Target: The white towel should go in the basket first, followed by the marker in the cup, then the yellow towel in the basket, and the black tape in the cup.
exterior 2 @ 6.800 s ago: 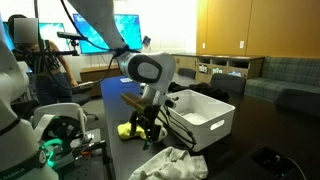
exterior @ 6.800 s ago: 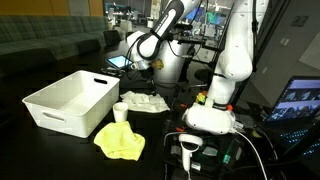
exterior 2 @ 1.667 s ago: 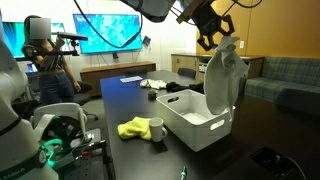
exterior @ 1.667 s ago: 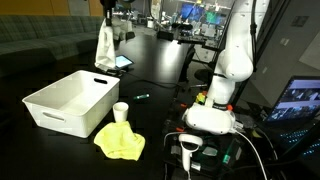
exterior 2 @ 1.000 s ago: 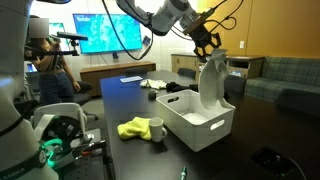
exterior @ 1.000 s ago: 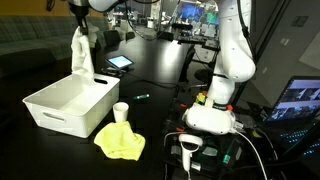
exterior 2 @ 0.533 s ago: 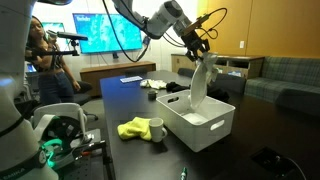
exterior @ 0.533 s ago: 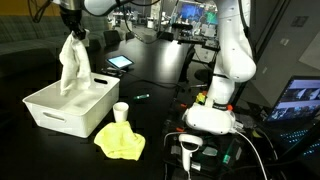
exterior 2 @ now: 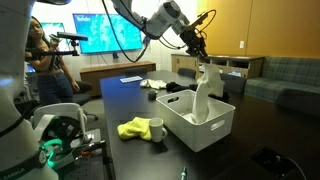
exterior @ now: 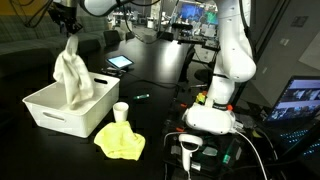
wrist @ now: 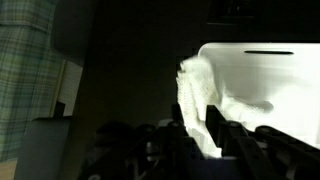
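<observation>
My gripper point(exterior: 69, 36) hangs above the white basket point(exterior: 48, 112), opening to let go of the white towel point(exterior: 72, 76). The towel dangles straight down and its lower end rests inside the basket point(exterior 2: 203, 137). In the wrist view the towel point(wrist: 198, 92) runs between the two fingers of the gripper point(wrist: 197, 112), with the bright basket floor beyond. The white cup point(exterior: 121, 111) stands by the basket's near corner, next to the crumpled yellow towel point(exterior: 120, 141). The marker point(exterior: 142, 96) lies on the dark table behind the cup. The black tape cannot be made out.
The robot's white base point(exterior: 218, 105) stands to the right of the table. A tablet point(exterior: 120, 62) lies at the table's far side. A laptop point(exterior: 298, 100) glows at the right edge. A standing person point(exterior 2: 45, 60) and a large screen point(exterior 2: 105, 35) are behind the table.
The gripper has carried the white towel up and over the basket. The towel's lower end now lies inside the basket.
</observation>
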You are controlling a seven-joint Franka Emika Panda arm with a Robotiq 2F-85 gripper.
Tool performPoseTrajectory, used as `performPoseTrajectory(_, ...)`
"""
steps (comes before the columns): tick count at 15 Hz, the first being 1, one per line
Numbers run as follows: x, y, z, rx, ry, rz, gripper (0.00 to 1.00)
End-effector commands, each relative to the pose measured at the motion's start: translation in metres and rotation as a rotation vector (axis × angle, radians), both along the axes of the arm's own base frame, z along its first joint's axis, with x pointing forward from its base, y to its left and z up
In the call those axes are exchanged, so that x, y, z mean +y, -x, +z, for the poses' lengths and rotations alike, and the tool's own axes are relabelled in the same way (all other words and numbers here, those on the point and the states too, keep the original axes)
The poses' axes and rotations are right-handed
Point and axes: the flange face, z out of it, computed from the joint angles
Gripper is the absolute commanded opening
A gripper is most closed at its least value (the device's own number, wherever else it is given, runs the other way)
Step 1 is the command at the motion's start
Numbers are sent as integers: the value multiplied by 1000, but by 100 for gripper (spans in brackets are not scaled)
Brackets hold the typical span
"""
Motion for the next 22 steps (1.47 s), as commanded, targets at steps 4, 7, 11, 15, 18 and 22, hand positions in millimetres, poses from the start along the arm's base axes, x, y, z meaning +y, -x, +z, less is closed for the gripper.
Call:
performPoseTrajectory(4, -28, -4, -4, 22, -12, 75, 87)
performPoseTrajectory(7, -57, 3, -29, 85, -71, 4, 100)
performPoseTrajectory(11, -96, 22, -72, 192, -157, -119, 100)
performPoseTrajectory(15, -125, 48, -113, 293, -246, -244, 100)
performPoseTrajectory(18, -140, 71, -135, 336, -305, -360, 100)
performPoseTrajectory(22, -154, 101, -155, 384, -368, -510, 100)
